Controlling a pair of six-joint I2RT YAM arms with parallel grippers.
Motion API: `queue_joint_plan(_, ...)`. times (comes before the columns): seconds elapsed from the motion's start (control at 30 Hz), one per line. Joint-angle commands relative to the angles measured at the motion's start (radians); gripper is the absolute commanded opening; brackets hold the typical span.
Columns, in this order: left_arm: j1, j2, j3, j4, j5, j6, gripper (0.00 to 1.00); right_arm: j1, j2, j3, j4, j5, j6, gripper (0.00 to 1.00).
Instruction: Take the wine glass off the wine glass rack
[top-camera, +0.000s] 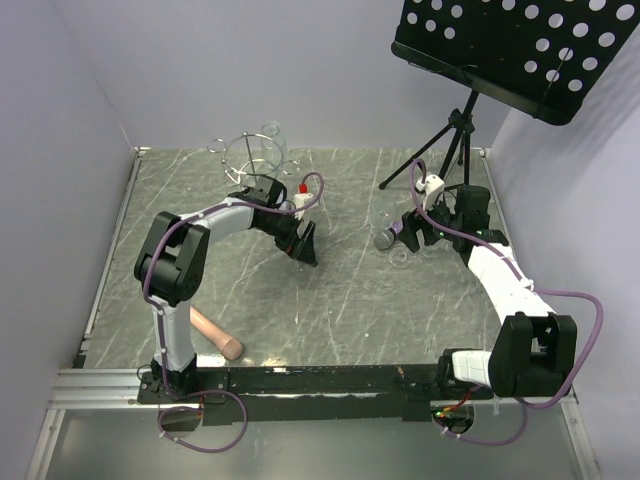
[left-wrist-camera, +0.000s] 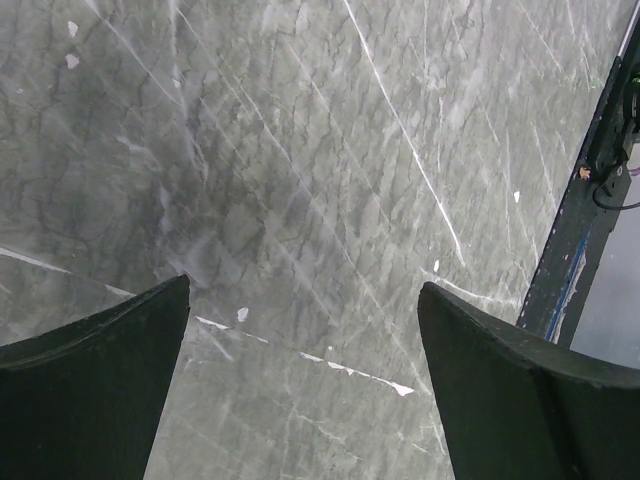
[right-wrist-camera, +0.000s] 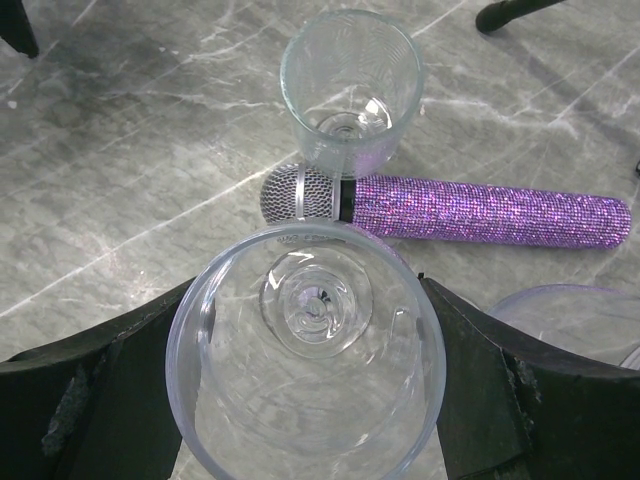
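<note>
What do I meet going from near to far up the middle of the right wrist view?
wine glass between the fingers of the right gripper → purple glitter microphone lying flat → second clear glass standing beyond it

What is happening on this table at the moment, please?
The right end effector appears to hold a clear wine glass by its bowl, upright, on the right side of the marble table, far from the wine glass rack at the back left. Just beyond it a second glass stands upright, and a purple glitter microphone lies between the two. The left end effector is open and empty above bare table, near the rack.
</note>
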Motion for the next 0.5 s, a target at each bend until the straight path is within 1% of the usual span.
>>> queue_joint_plan(0.0, 0.005, -0.053, -0.008, 0.039, 0.004, 0.003, 1.0, -0.005, -0.036, 0.054, 0.05, -0.049, 0.018, 0.56)
queue_joint_plan(0.23, 0.003, -0.057, -0.022, 0.054, 0.01, -0.003, 1.0, 0.015, -0.061, 0.058, 0.013, -0.08, 0.014, 0.56)
queue_joint_plan(0.47, 0.005, -0.06, -0.031, 0.065, 0.012, -0.012, 1.0, 0.018, -0.098, 0.04, -0.053, -0.075, -0.023, 0.56)
